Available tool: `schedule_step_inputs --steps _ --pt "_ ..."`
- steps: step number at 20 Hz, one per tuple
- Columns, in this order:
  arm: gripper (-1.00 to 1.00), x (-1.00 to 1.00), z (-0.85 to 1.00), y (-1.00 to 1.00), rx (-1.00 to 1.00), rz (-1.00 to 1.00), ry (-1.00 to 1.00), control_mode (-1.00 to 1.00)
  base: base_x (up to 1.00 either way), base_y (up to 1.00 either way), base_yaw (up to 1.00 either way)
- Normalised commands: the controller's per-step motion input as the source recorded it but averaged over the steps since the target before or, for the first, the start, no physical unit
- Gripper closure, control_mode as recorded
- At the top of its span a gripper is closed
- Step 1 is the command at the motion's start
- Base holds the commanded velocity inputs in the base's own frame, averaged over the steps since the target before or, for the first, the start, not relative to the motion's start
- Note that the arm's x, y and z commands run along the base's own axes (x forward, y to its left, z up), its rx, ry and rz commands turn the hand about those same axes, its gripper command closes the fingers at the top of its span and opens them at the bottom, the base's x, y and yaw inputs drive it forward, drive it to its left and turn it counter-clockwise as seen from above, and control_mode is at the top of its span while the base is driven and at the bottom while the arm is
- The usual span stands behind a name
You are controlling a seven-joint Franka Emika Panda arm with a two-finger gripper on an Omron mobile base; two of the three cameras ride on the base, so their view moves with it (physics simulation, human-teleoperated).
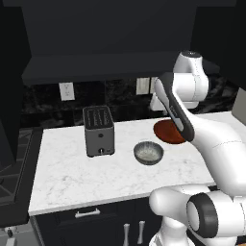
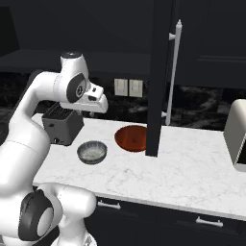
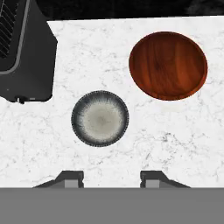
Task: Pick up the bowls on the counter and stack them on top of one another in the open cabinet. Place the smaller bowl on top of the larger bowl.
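The hand [image 3: 111, 177] hangs open above the white worktop [image 3: 175, 131], gripping nothing. The small grey bowl [image 3: 100, 118] sits at its 12 o'clock, the red-brown bowl [image 3: 168, 65] at 1 o'clock, a black toaster [image 3: 26, 57] at 10.

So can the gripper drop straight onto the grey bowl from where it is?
Probably yes. The gripper hangs high over the counter with open jaws, and the grey bowl sits just ahead of them with nothing on it. The toaster and red-brown bowl stand apart from it.
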Motion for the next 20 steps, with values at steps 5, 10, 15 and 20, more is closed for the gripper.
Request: schedule_step_inputs --steps 5,10,15,20 --pt "-1.00 -0.04 -0.29 0.00 -0.07 0.00 0.14 -1.00 0.00 0.00 0.00" --pt "-1.00 -0.25 -0.86 0.12 -0.36 0.01 0.31 -1.00 0.00 0.00 0.00" --pt "-1.00 -0.28 -0.69 0.20 -0.12 0.11 0.23 -1.00 0.00 0.00 0.00" --pt "-1.00 -0.07 -0.76 0.52 0.08 0.17 -0.02 -1.00 0.00 0.00 0.00"
